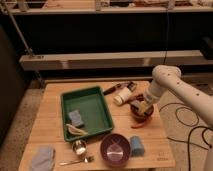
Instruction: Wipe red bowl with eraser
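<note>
The red bowl [141,112] is small, red-orange with a dark inside, and sits on the right part of the wooden table [50,107]. My gripper [143,106] is at the end of the white arm, down over the bowl's inside. A pale block, the eraser [145,107], shows at the gripper tip in the bowl. The larger purple bowl [115,149] stands at the table's front.
A green tray [90,111] holds a blue sponge [76,118] and a banana-like item. A white cup [122,96] and dark tool lie behind the red bowl. A light blue cup [136,146], metal cup [79,147], spoon [77,161] and grey cloth [42,158] lie in front.
</note>
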